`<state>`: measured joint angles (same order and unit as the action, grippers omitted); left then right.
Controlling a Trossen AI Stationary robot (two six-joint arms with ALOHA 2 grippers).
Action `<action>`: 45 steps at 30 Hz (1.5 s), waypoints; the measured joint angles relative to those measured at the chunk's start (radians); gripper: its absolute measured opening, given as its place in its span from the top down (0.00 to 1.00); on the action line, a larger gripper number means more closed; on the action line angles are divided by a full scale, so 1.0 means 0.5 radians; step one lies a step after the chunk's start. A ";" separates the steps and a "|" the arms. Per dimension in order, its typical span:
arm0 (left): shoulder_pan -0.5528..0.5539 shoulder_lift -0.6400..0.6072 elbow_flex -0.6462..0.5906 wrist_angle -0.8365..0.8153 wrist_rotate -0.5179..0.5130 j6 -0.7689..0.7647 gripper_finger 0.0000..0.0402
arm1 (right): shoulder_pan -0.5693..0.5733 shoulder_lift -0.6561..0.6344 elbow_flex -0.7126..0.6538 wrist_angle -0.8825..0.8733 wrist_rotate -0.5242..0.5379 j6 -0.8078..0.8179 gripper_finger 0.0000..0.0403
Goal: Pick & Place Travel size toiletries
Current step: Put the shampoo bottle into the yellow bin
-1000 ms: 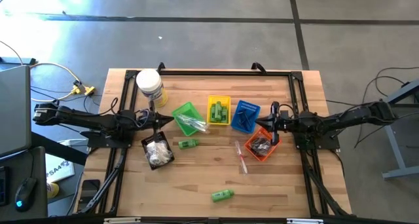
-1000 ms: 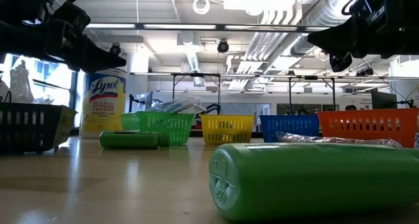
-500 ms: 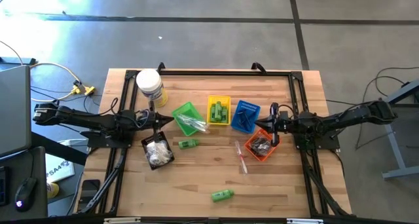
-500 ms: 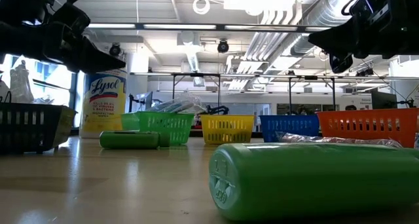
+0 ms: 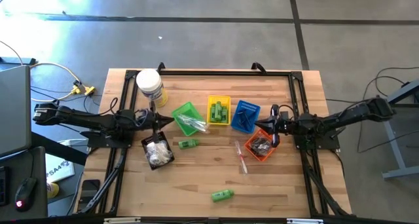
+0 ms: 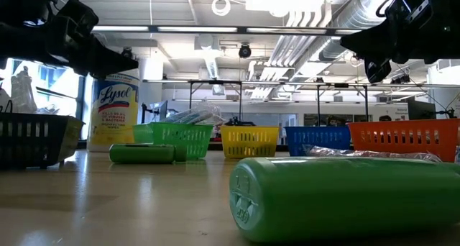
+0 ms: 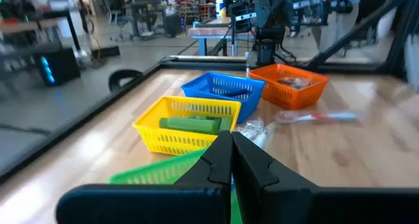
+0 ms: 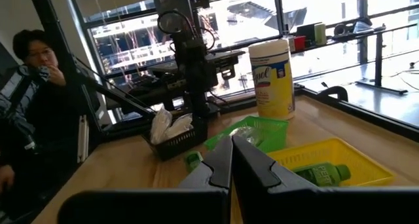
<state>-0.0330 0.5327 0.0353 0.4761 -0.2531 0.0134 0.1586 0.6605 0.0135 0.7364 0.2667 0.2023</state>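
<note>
My left gripper hovers shut and empty at the left corner of the green basket, which holds clear-wrapped sticks. My right gripper hovers shut and empty between the blue basket and the orange basket. Loose on the table lie a small green bottle on its side, a second green bottle near the near edge, and a clear-wrapped stick. The yellow basket holds green bottles and the black basket holds white sachets.
A big white jar with a yellow label stands at the far left of the table. A black frame runs along the table's far, left and right sides. A person sits beyond the table's left side. Bare wood shows between the baskets and the near edge.
</note>
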 joint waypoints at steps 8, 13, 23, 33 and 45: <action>-0.001 0.036 0.066 -0.089 0.173 -0.231 1.00 | 0.062 0.000 0.000 0.000 0.054 -0.045 0.99; -0.064 0.234 0.313 -0.349 0.174 -0.385 0.99 | 0.062 0.010 0.000 -0.005 0.061 -0.046 0.99; -0.362 0.910 0.899 -0.934 0.050 -0.619 0.78 | 0.062 0.098 0.000 -0.014 0.061 -0.086 0.99; -0.420 1.702 1.685 -1.893 0.044 -0.972 0.54 | 0.062 0.130 0.001 0.000 0.050 -0.099 0.99; -0.420 2.117 1.895 -2.111 0.123 -1.105 0.51 | 0.062 0.130 0.001 0.000 -0.019 -0.099 0.99</action>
<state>-0.2428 1.5911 0.9829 -0.5794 -0.1915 -0.5388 0.1898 0.7258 0.0139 0.7365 0.2571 0.1528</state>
